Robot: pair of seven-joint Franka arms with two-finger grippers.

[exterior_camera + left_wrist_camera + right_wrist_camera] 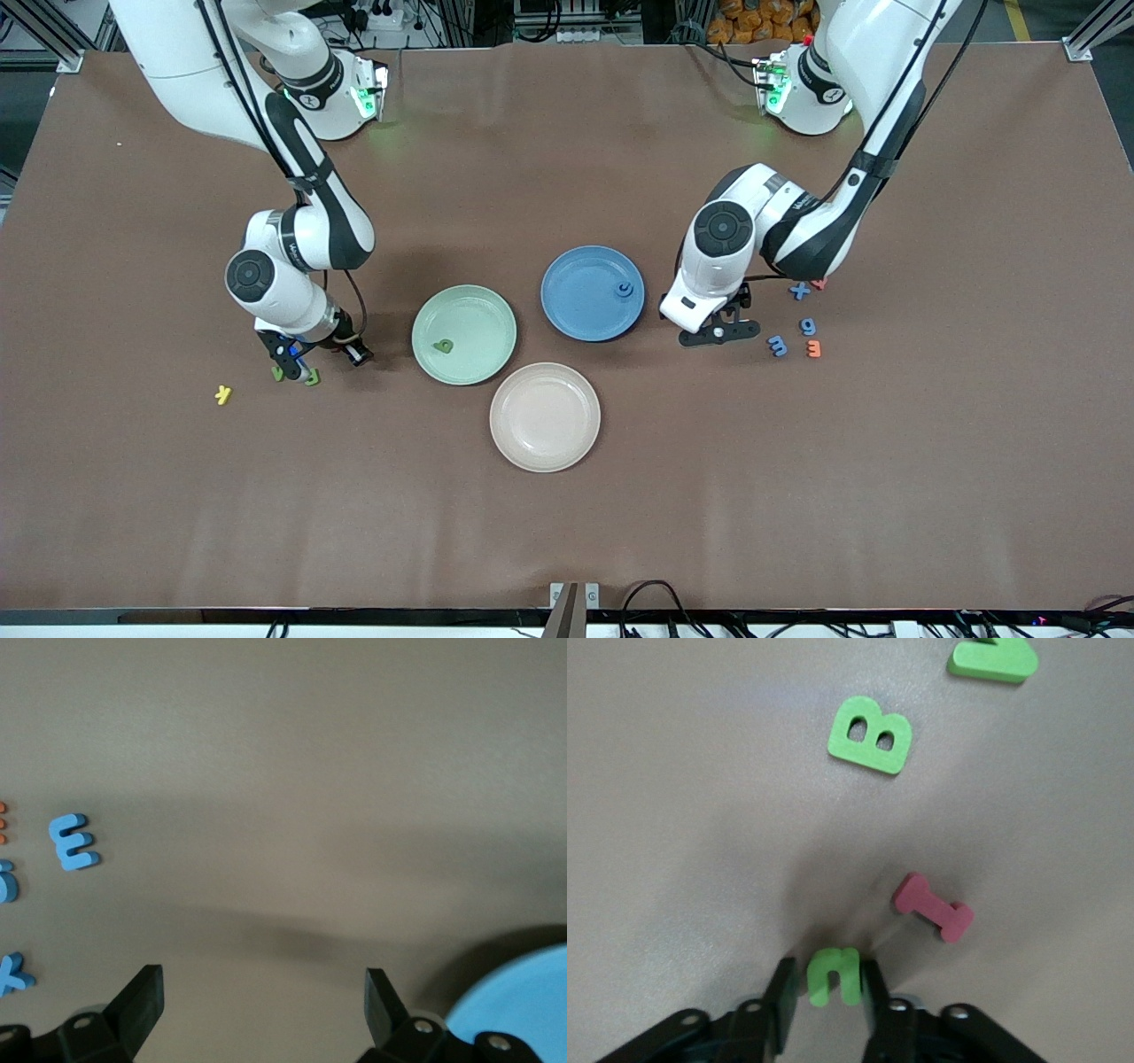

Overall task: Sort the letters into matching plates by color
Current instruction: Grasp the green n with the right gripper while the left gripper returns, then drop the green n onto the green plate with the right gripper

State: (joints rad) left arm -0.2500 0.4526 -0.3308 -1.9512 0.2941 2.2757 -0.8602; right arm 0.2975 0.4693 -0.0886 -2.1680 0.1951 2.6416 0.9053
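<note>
My right gripper (292, 361) (827, 970) is closing on a small green letter (834, 974), just above the table. A green B (870, 734) and another green letter (994, 660) lie close by; the front view shows two green letters (312, 377) beside the gripper. The mint green plate (483, 310) holds one green letter (444, 346). The blue plate (576, 306) (523, 1001) holds one blue letter (625, 290). My left gripper (719, 334) (264, 979) is open and empty over bare table beside the blue plate. Blue letters (778, 346) (74, 842) lie near it.
A beige-pink plate (545, 439) stands nearer the front camera than the other two plates. A yellow piece (223, 395) lies near the right gripper, and a pink I (934, 906) lies by the green letter between the fingers. An orange piece (813, 349) and a red one (819, 284) lie among the blue letters.
</note>
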